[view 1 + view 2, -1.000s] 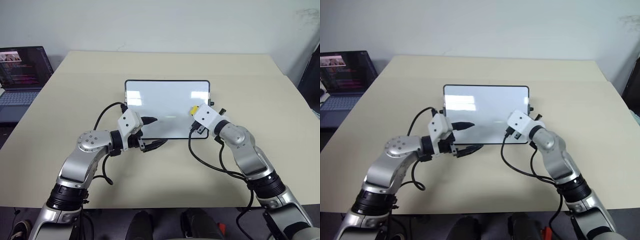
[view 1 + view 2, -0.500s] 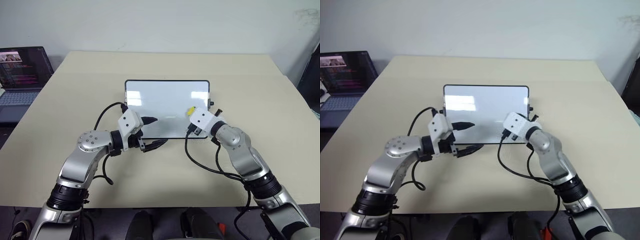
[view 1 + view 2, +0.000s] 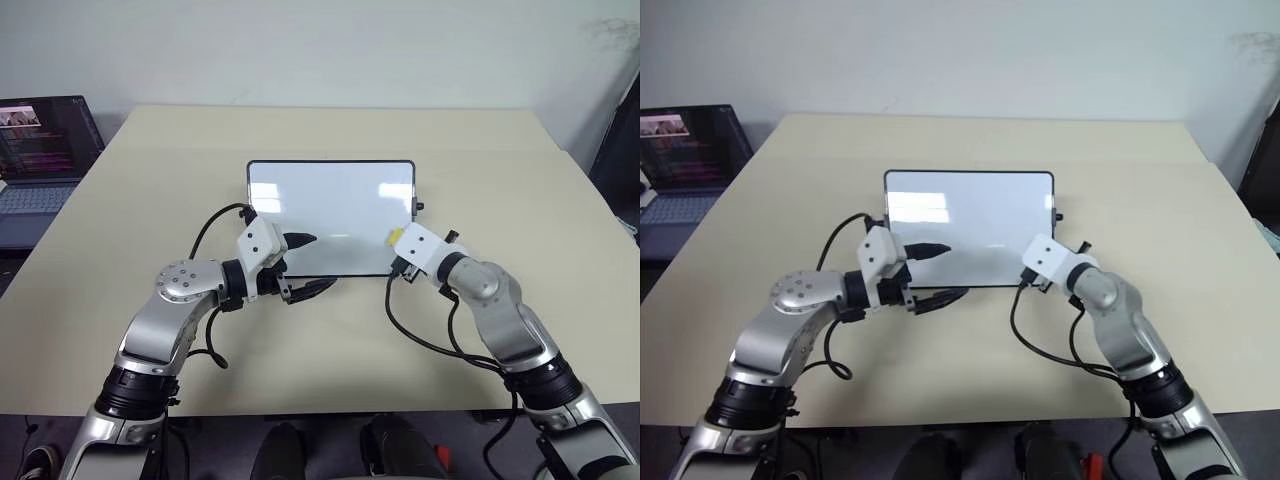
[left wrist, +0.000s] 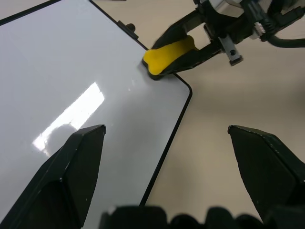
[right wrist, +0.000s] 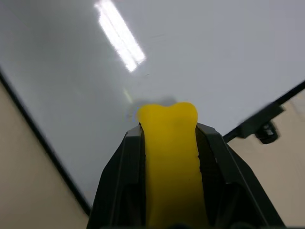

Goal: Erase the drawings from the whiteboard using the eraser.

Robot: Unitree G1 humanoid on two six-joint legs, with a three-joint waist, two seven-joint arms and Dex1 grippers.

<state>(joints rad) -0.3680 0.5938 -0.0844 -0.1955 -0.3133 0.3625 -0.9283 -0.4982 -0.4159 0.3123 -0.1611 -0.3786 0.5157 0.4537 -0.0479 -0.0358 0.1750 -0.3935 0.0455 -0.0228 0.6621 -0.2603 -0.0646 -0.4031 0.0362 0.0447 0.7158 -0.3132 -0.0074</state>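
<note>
Right gripper (image 3: 398,240) pinches the eraser (image 4: 169,56) between its two black fingers, yellow block sticking out past the tips with its dark underside facing the whiteboard (image 3: 330,215). Compared with a second ago, this gripper sits closer to the board's near right corner; half a second ago it was a little further in toward the middle, so the eraser has swept inward and back out along the lower right part. In the left wrist view the eraser lies right at that corner, on or just over the black frame; contact with the surface I cannot confirm. Left gripper (image 3: 303,266) is spread wide, holding nothing, hovering at the board's near edge on the left side, same spot as before. The drawings: no red marks visible anywhere on the board now, only glare streaks, so the wiping looks essentially done, judging by the clean white surface; a faint leftover could hide in the reflection. Table (image 3: 320,340) is a plain beige top, nothing on it besides the board and the arms' black cables. Laptop (image 3: 45,150) is open at the far left, beside the table, screen lit. Pale wall behind.
</note>
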